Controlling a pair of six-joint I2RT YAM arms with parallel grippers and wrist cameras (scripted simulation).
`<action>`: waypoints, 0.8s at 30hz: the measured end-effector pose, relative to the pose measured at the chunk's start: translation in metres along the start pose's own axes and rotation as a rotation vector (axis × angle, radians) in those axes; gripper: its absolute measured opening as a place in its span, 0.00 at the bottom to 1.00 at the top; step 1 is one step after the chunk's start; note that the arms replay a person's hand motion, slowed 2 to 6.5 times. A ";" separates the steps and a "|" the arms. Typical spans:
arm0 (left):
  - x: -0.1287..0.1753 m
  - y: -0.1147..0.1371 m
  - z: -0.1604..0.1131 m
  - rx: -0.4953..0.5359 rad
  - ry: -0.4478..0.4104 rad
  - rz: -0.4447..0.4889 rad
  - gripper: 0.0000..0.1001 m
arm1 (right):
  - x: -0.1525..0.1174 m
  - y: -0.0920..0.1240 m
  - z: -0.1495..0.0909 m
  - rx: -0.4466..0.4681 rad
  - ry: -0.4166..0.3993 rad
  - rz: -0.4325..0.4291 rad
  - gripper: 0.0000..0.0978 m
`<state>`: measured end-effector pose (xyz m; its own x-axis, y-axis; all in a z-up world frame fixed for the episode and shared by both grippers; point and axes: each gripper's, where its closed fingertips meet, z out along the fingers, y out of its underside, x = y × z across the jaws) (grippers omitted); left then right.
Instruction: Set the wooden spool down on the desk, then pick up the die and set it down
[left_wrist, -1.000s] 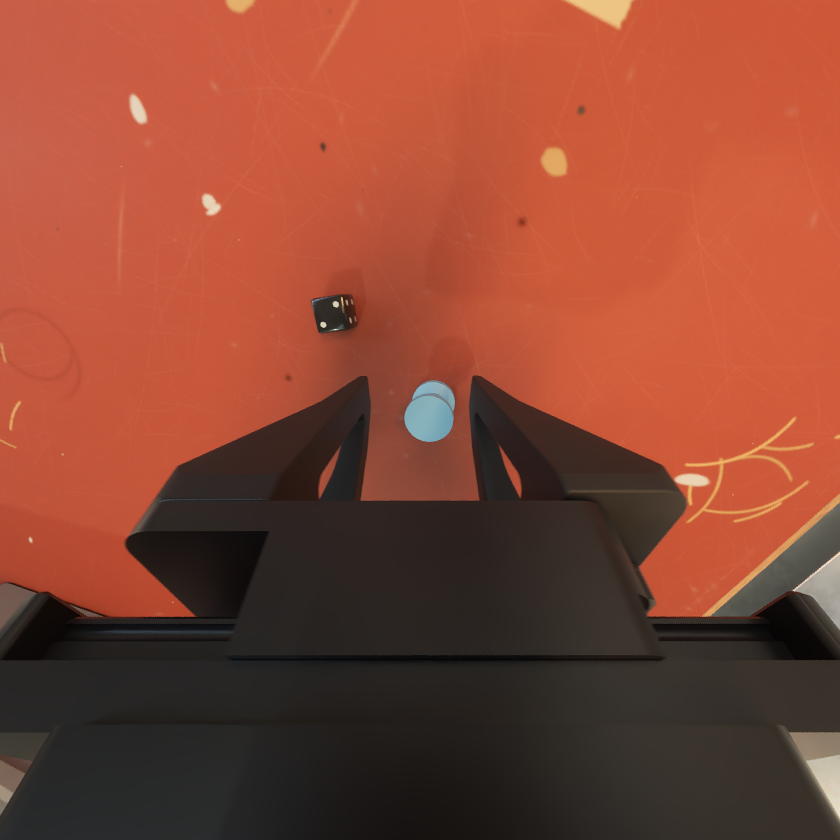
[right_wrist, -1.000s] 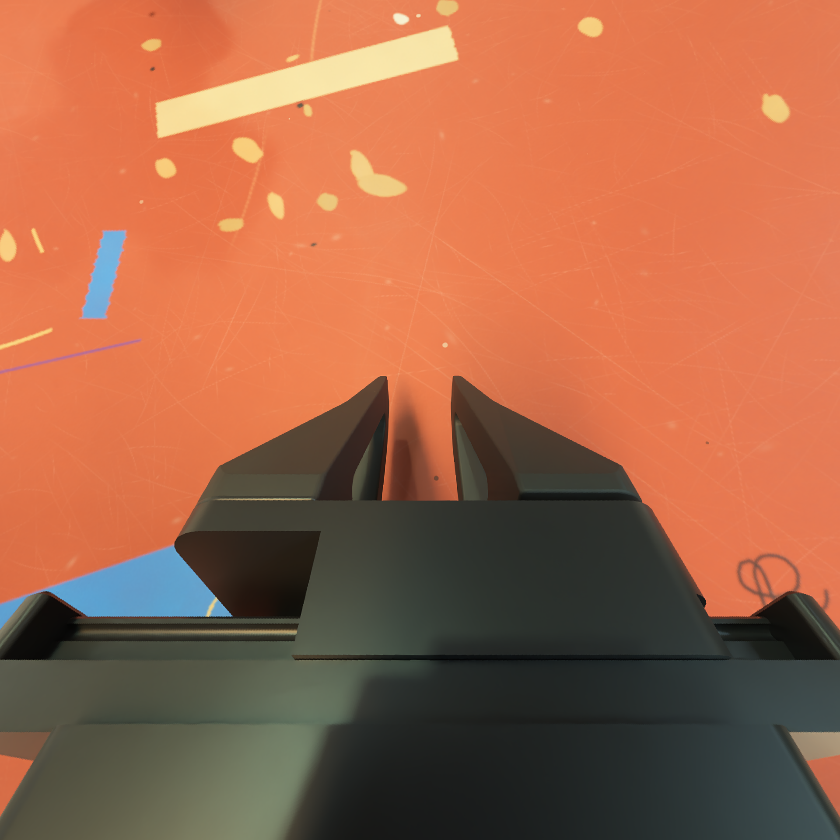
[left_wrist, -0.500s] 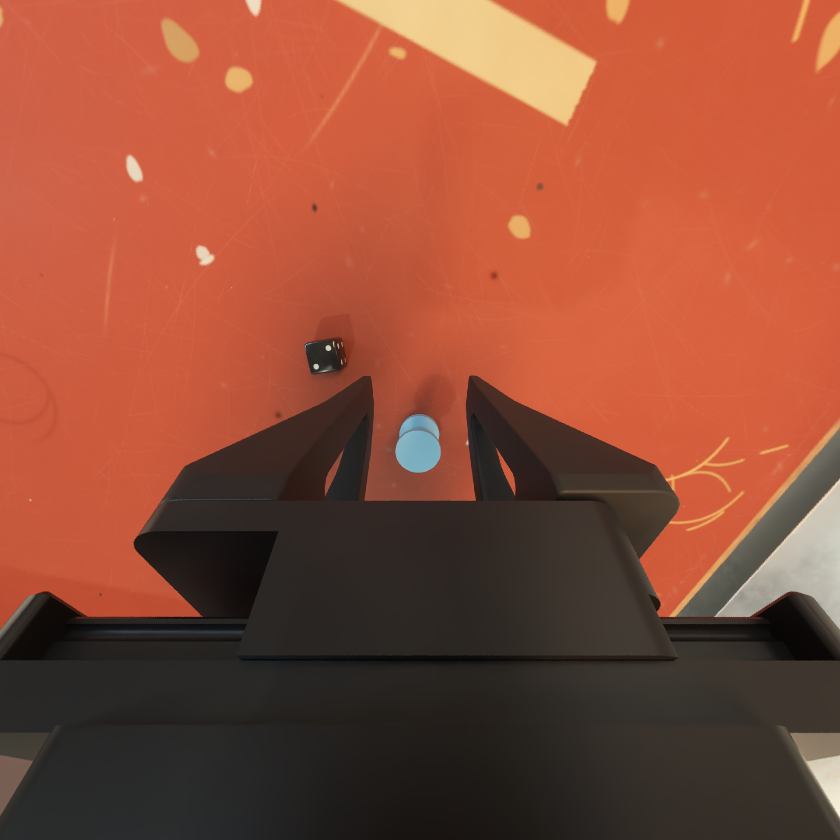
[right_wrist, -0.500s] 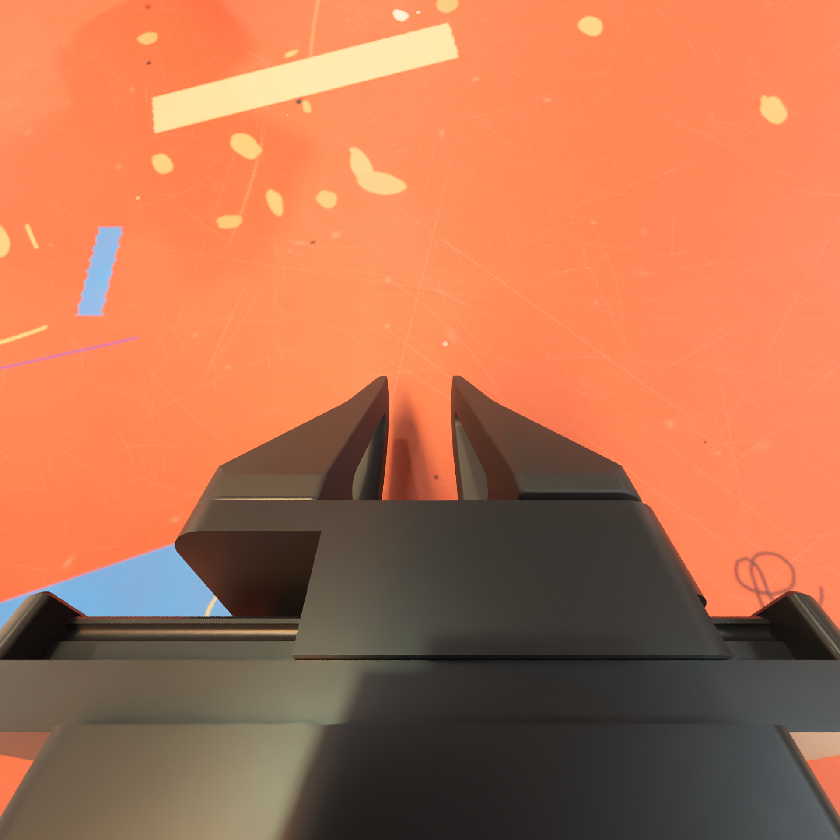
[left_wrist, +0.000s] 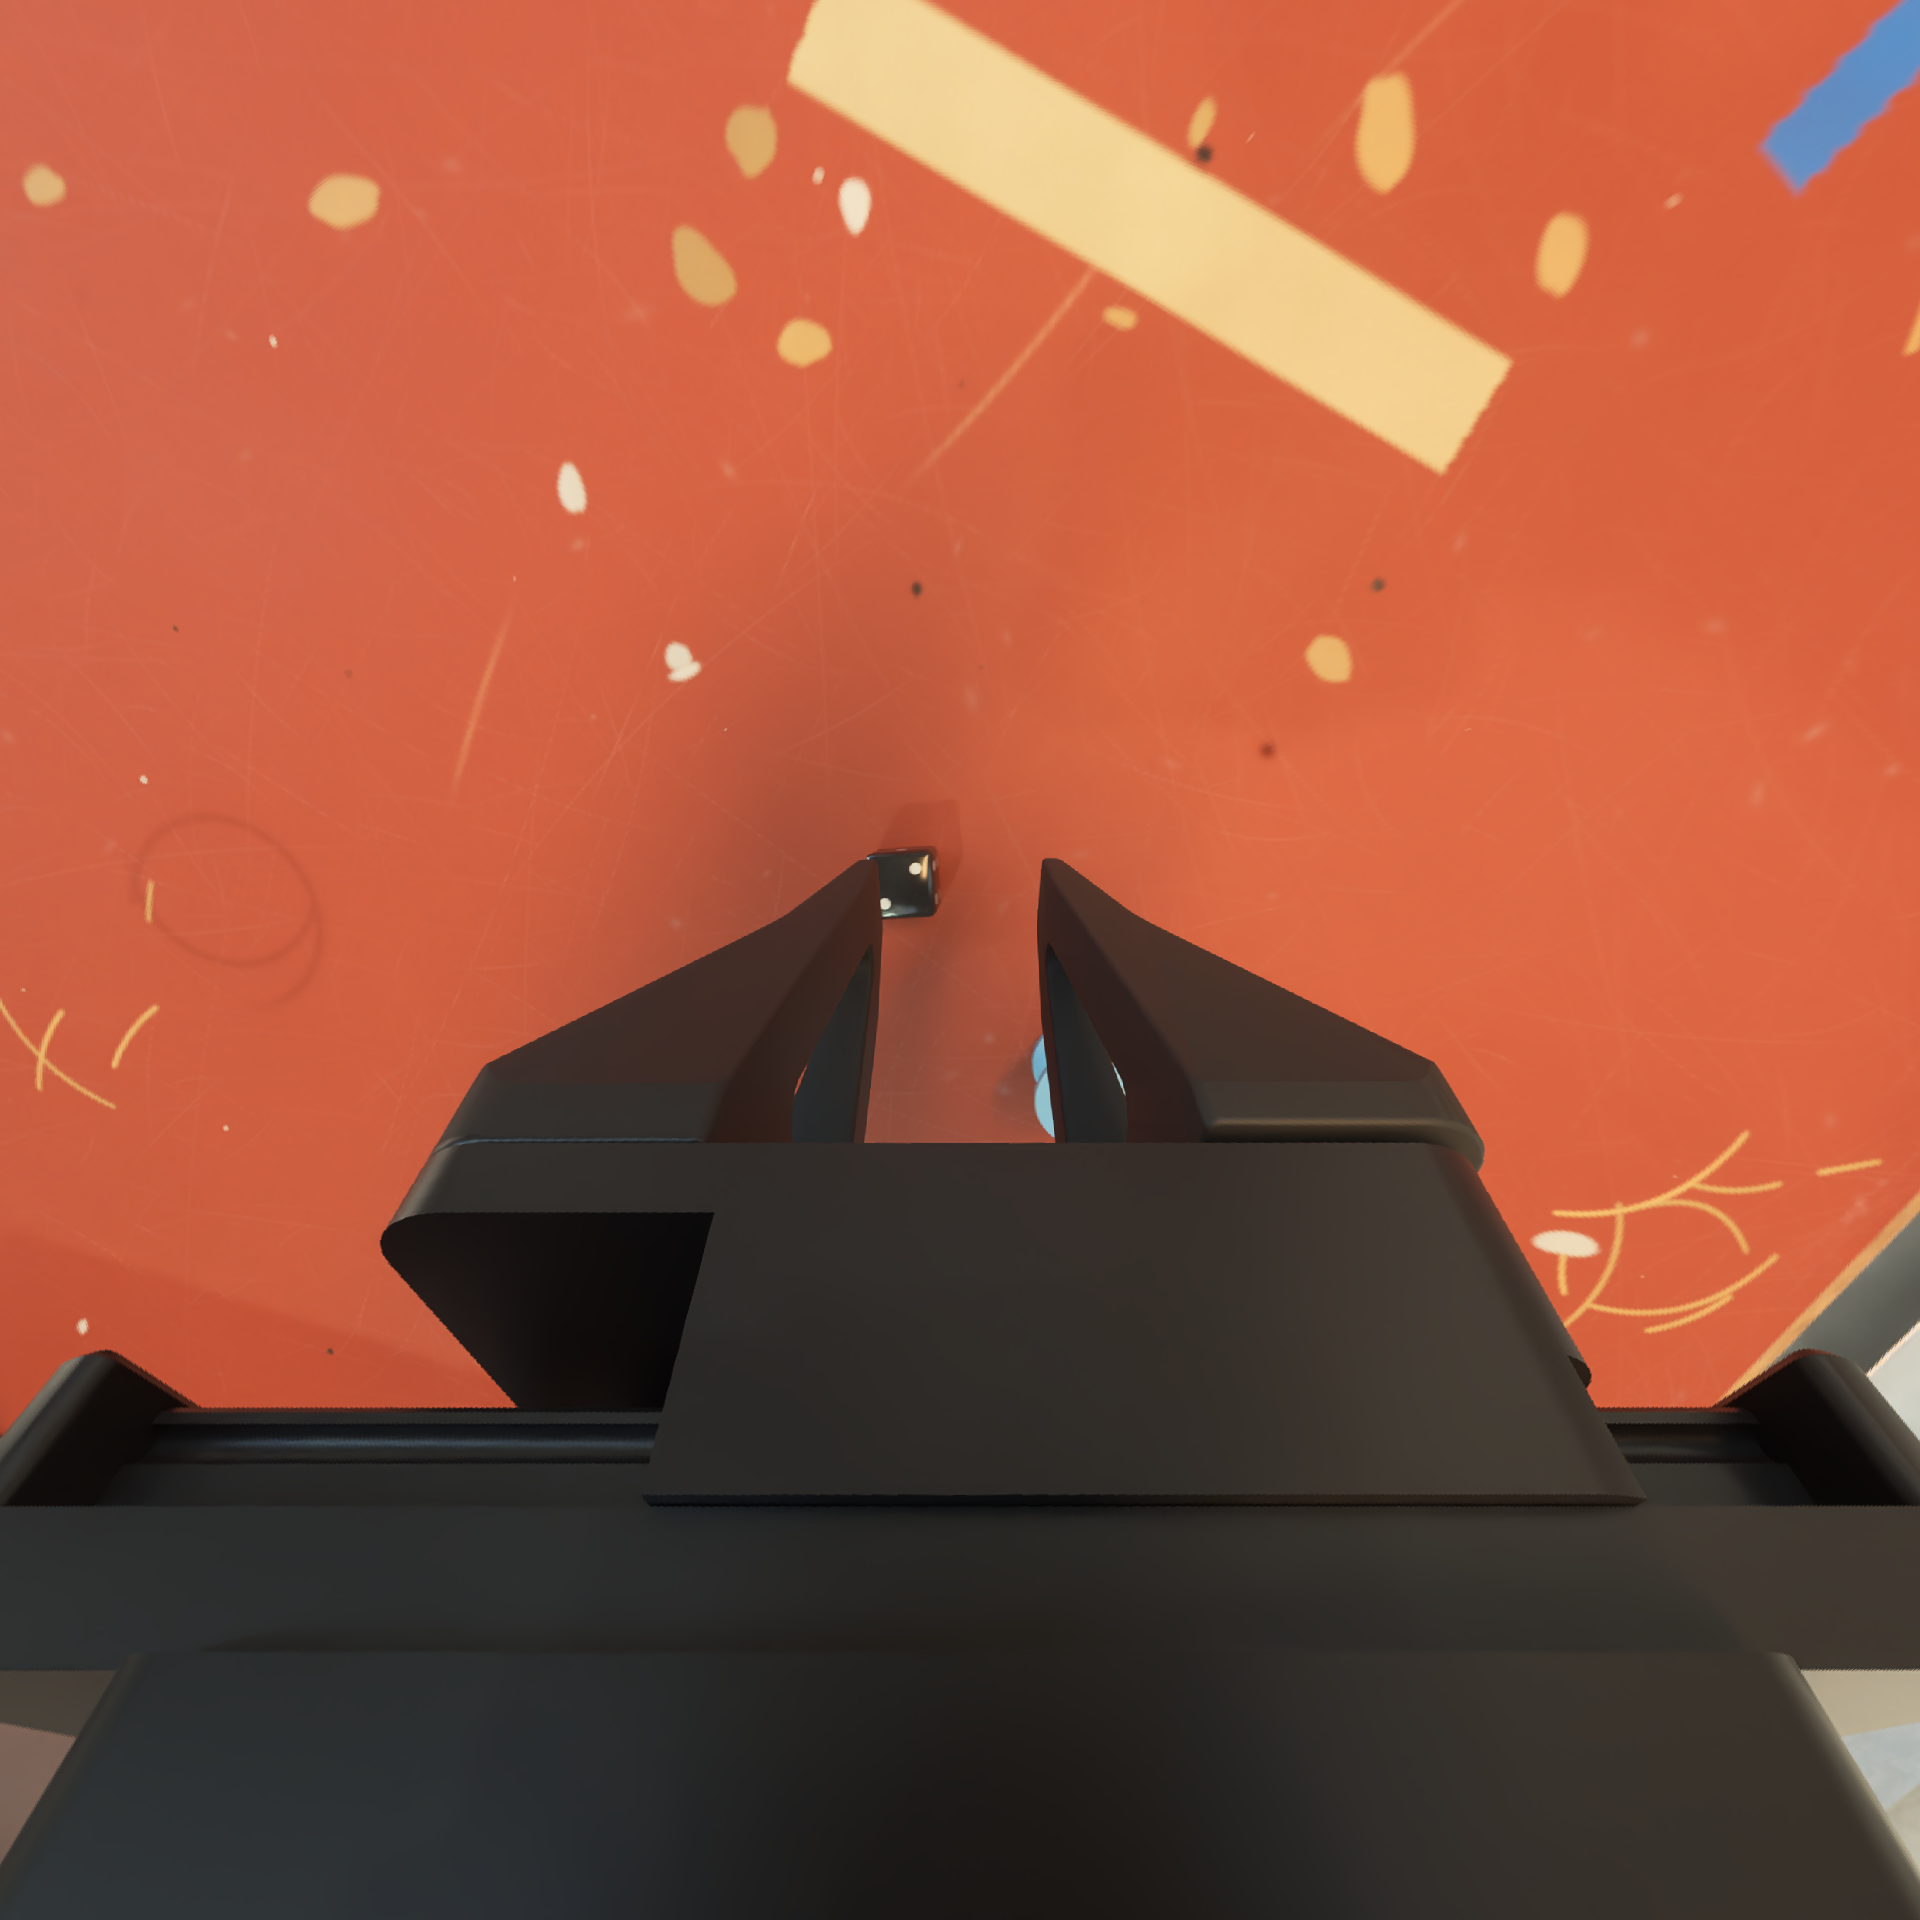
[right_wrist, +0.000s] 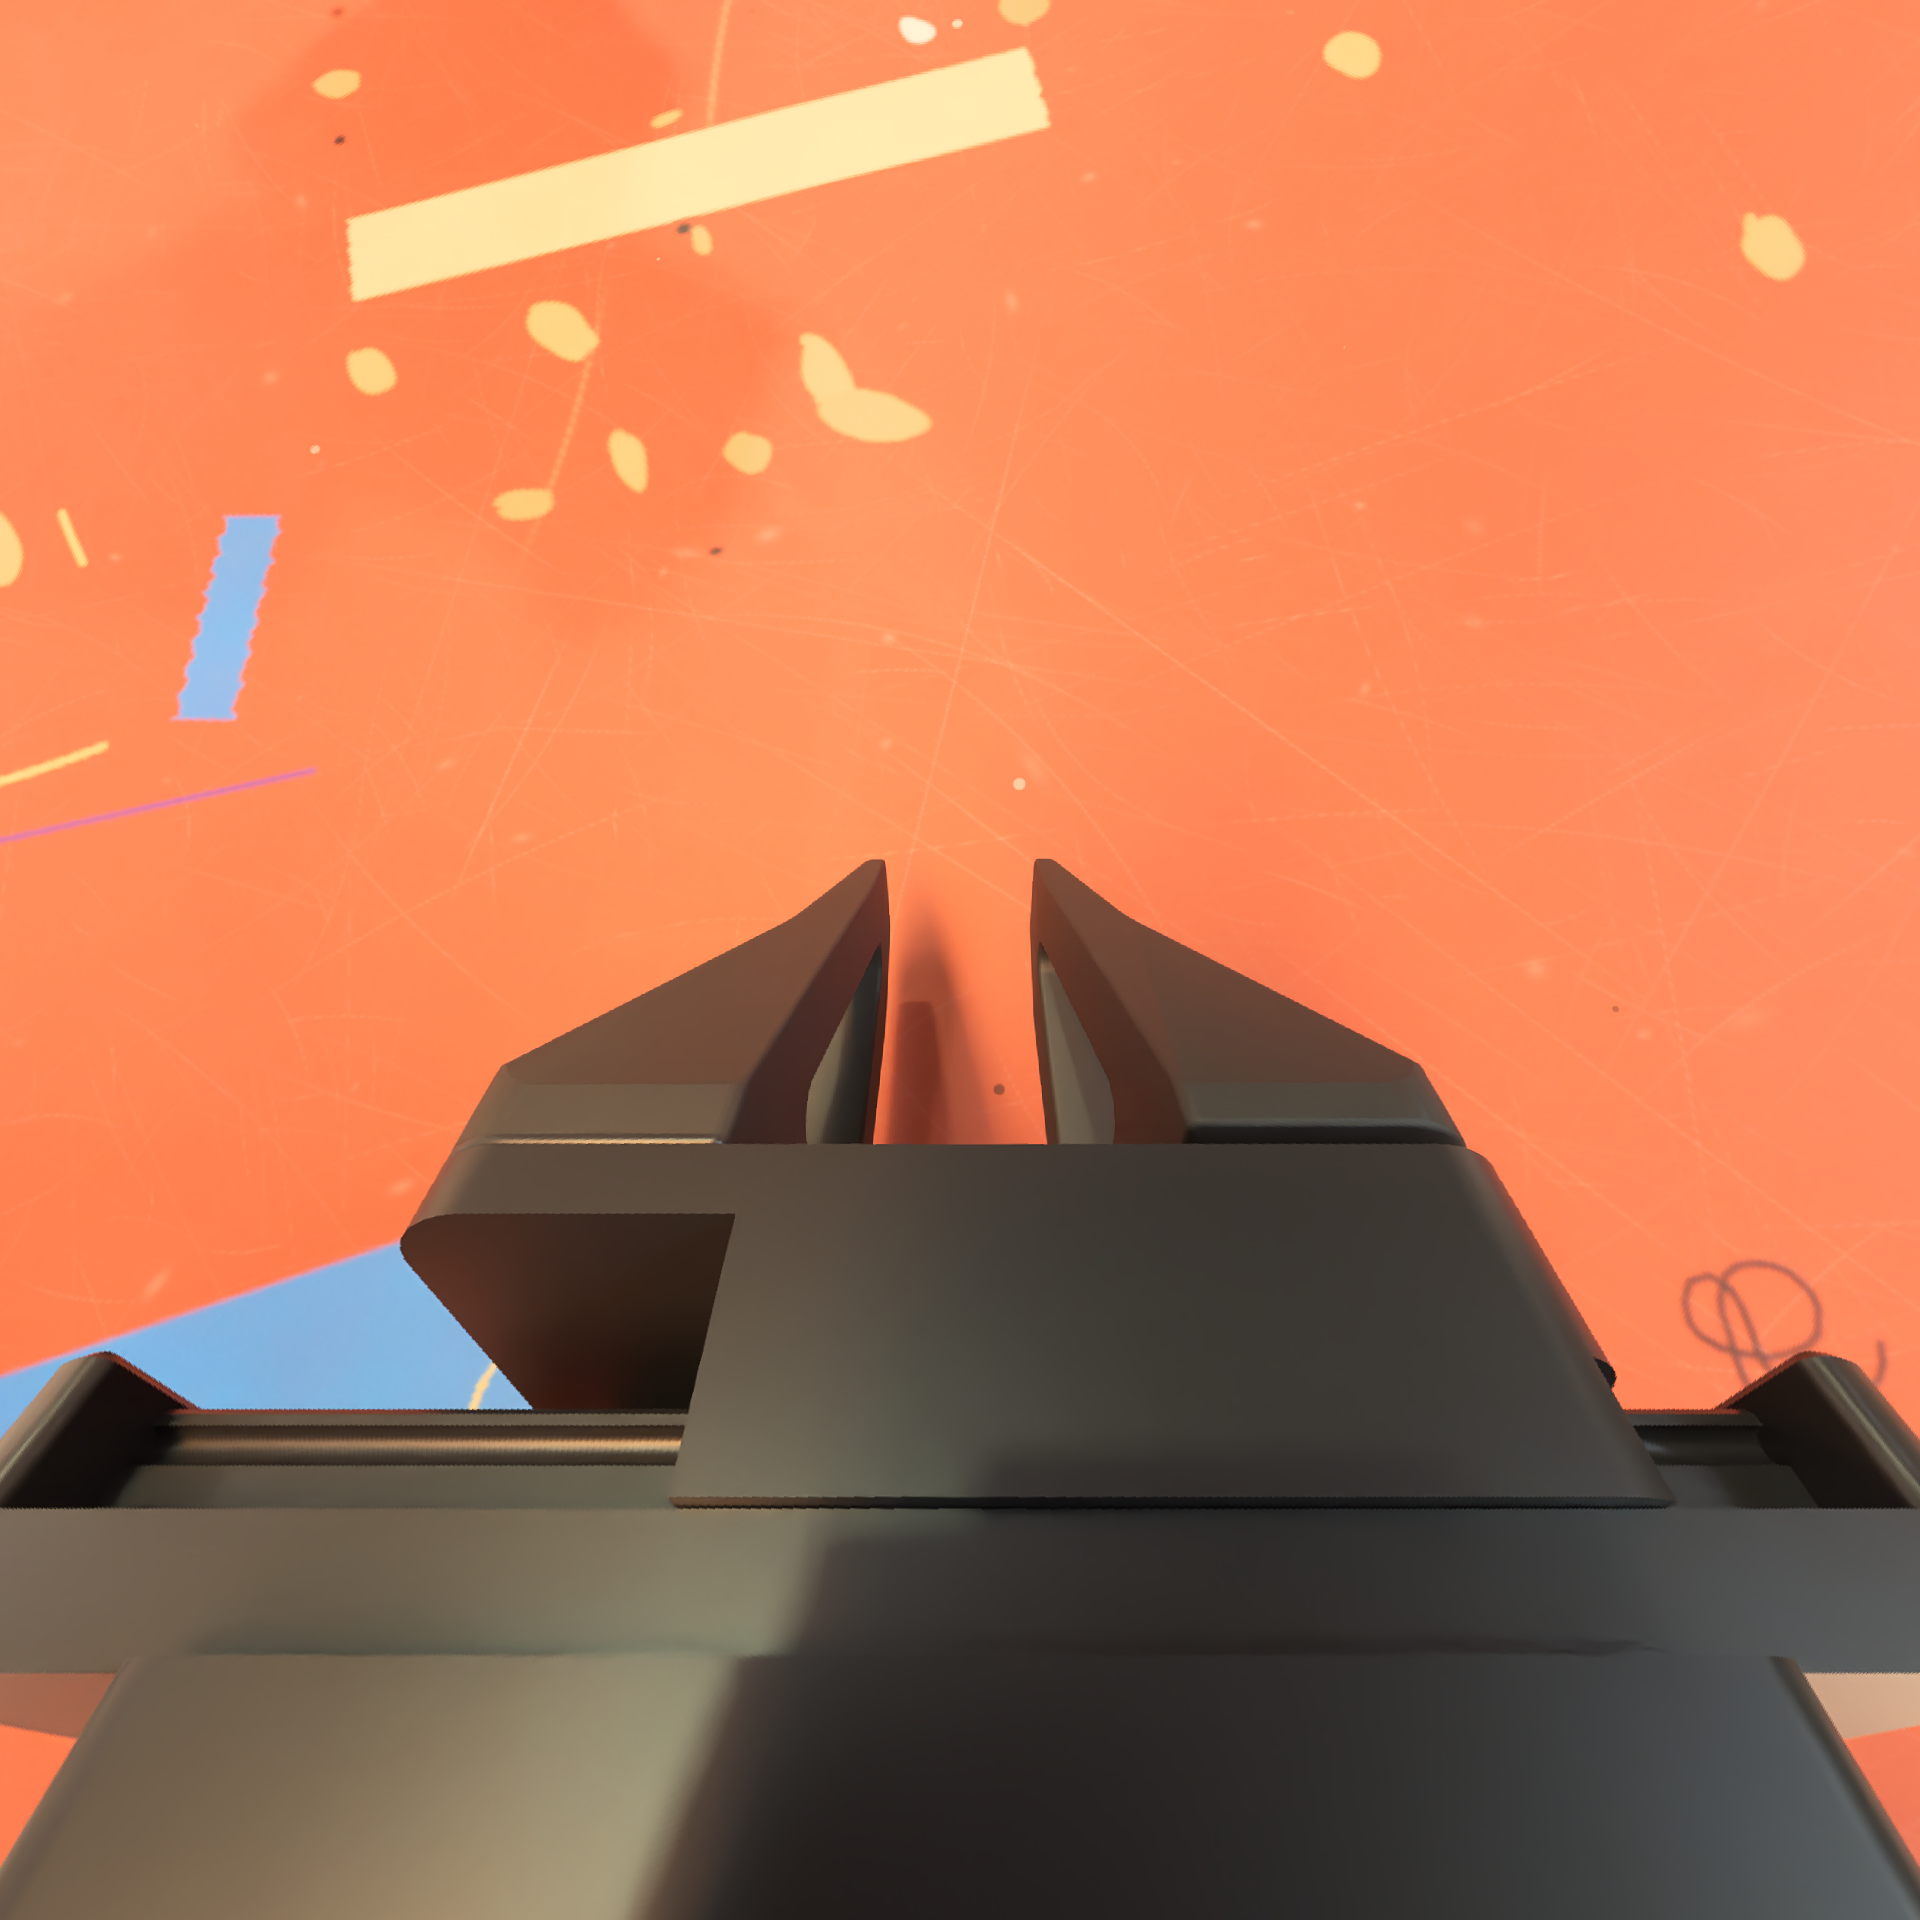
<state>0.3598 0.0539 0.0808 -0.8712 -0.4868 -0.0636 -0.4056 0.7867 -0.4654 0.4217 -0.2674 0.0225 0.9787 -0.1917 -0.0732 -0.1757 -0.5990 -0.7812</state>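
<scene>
A small black die (left_wrist: 910, 883) with white pips lies on the red desk (left_wrist: 1351, 831), just past my left gripper's left fingertip, partly hidden by it. My left gripper (left_wrist: 961, 864) is open and empty, high above the desk. A light blue spool (left_wrist: 1039, 1091) stands on the desk below, mostly hidden behind the right finger (left_wrist: 1081, 997). My right gripper (right_wrist: 960, 864) is open a little and empty over bare desk; neither die nor spool shows in the right wrist view.
The desk's edge (left_wrist: 1808, 1320) runs at the lower right of the left wrist view. Flat paint marks cover the desk: a cream bar (left_wrist: 1143, 229), a blue strip (right_wrist: 227, 618) and a blue patch (right_wrist: 312, 1340).
The left gripper has risen and shifted towards the die. The die now sits by the left fingertip, and the spool is now mostly hidden behind the right finger. The right gripper has not moved.
</scene>
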 end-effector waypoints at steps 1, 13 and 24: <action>-0.002 0.002 0.003 -0.017 -0.005 -0.003 0.25 | 0.000 0.000 0.000 0.000 0.000 0.000 0.24; -0.016 0.022 0.033 -0.181 -0.034 -0.032 0.25 | 0.000 0.000 0.000 0.000 0.000 0.001 0.24; -0.019 0.022 0.043 -0.233 -0.019 -0.049 0.21 | 0.000 0.000 0.000 0.000 0.000 0.002 0.24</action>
<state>0.3788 0.0641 0.0340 -0.8445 -0.5318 -0.0635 -0.5020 0.8272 -0.2524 0.4217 -0.2674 0.0226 0.9784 -0.1931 -0.0742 -0.1774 -0.5987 -0.7811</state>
